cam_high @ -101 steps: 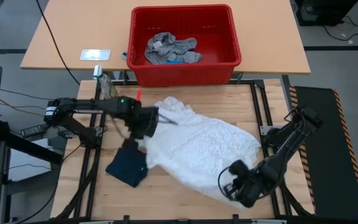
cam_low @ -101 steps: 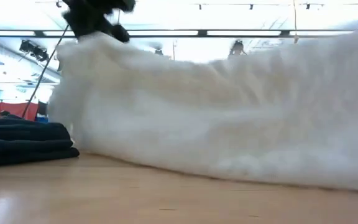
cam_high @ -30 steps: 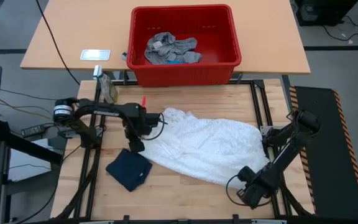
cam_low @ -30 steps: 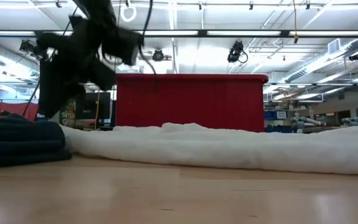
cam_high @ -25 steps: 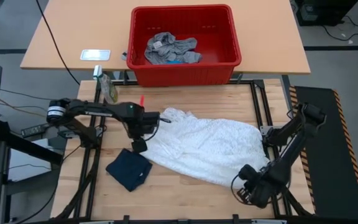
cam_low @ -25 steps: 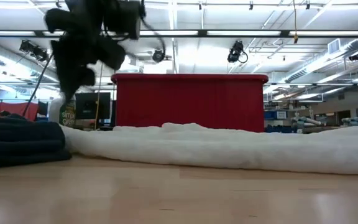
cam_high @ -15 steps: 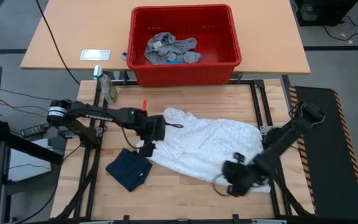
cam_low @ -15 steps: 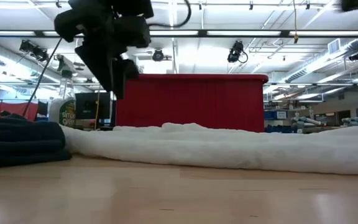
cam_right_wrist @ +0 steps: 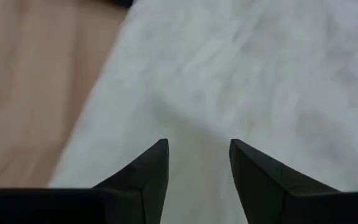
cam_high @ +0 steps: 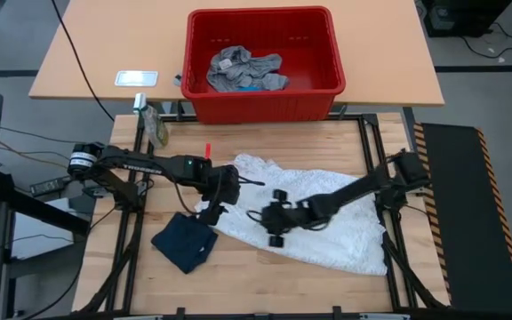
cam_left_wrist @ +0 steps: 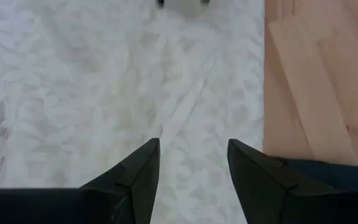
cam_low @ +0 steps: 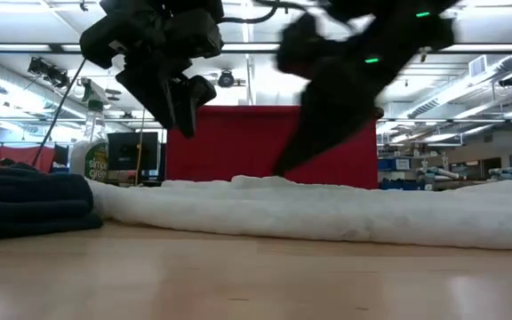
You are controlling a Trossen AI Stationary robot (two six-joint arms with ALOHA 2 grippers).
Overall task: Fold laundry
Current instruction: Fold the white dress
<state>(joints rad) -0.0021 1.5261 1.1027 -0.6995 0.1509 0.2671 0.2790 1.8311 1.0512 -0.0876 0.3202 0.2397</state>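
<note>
White garment (cam_high: 327,218) lies flat — both grippers hover above, empty.

The scene is evenly lit from ceiling strip lights (cam_low: 345,46), shadows are soft, and the right wrist view is blurred.

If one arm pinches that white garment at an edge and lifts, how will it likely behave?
Probably floppy: the white garment lies flat and rumpled on the wooden table, so it would likely drape and sag from a single pinch. It looks knitted with an open textured pattern, so it may stretch or snag. It probably would not slide as one piece; pushing it would likely bunch it up.
</note>
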